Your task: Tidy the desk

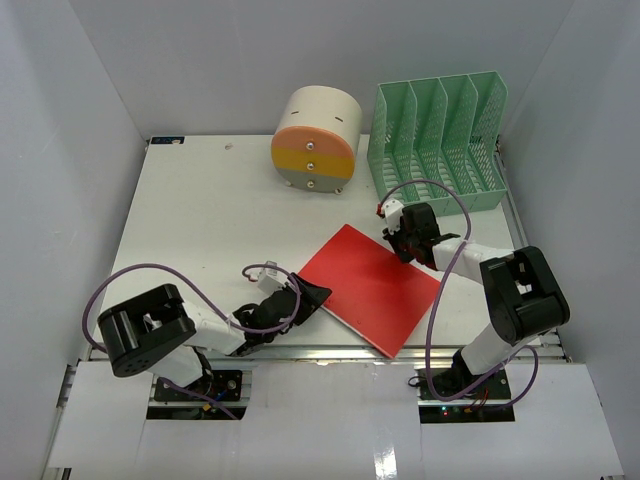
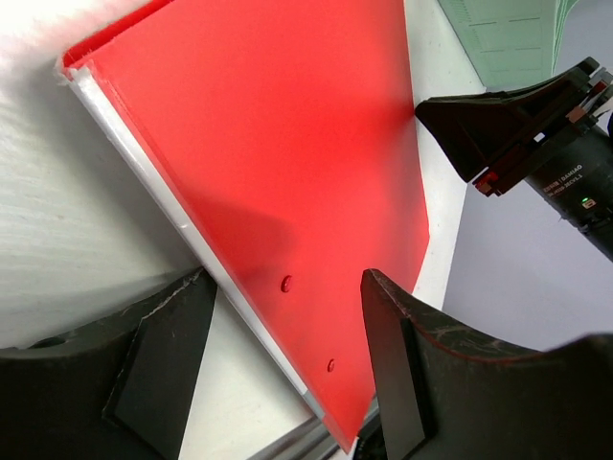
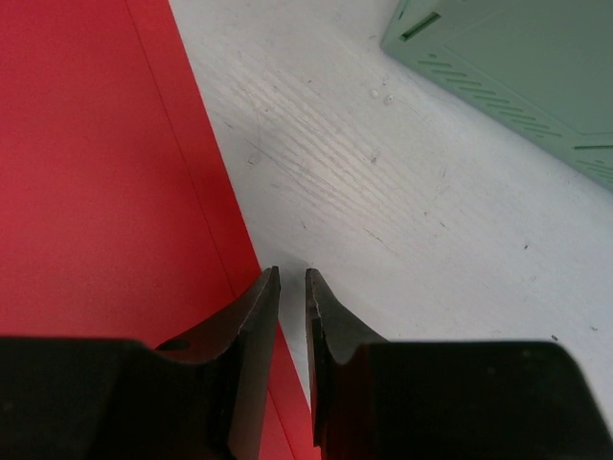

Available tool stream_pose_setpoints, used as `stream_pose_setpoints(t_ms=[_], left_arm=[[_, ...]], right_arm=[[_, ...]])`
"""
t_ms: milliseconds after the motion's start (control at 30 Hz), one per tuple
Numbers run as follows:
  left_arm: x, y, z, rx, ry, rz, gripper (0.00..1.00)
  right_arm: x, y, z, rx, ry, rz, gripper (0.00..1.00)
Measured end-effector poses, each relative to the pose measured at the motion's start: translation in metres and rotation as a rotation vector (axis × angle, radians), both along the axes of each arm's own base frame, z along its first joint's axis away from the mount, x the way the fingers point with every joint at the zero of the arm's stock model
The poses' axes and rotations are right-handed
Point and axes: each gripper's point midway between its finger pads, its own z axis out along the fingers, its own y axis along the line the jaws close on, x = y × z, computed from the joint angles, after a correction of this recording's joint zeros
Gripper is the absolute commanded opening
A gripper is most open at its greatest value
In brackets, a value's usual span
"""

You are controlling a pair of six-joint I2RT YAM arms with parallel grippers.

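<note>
The white desk (image 1: 200,220) bears a flat red folder (image 1: 372,287) near its front rail. My left gripper (image 1: 312,296) is open at the folder's left corner. In the left wrist view the folder (image 2: 287,163) runs between the spread fingers (image 2: 397,369) of that gripper (image 2: 283,359) without being pinched. My right gripper (image 1: 404,240) sits at the folder's far right edge. In the right wrist view that gripper (image 3: 292,278) has its jaws nearly together with only a thin slit and nothing between them, above the folder's edge (image 3: 105,172). It also shows in the left wrist view (image 2: 498,129).
A green slotted file rack (image 1: 440,135) stands at the back right, and its wall shows in the right wrist view (image 3: 517,67). A round cream drawer unit (image 1: 315,140) with orange, yellow and grey fronts stands at the back centre. White walls enclose the desk.
</note>
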Motion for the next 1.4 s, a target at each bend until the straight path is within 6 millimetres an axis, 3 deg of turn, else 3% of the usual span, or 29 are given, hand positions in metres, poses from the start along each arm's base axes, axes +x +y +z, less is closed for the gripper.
stream_pose_setpoints(t_ms=[167,500,733,1100,1400], left_arm=[[0.005,0.002,0.001,0.043,-0.073,-0.017,0.72],[0.01,0.001,-0.011,0.084,-0.067,0.001,0.42],[0.013,-0.004,-0.013,0.077,-0.049,0.012,0.41],[0.016,-0.004,-0.01,0.084,-0.07,0.013,0.47],[0.02,-0.006,0.0,0.063,-0.085,0.033,0.32]], right_arm=[[0.0,0.004,-0.001,0.004,0.008,0.016,0.23],[-0.002,0.008,0.0,0.0,0.012,0.034,0.21],[-0.002,0.008,0.0,-0.015,0.009,0.046,0.2],[-0.004,0.01,-0.001,-0.012,0.015,0.057,0.19],[-0.006,0.012,-0.001,-0.004,0.031,0.072,0.19]])
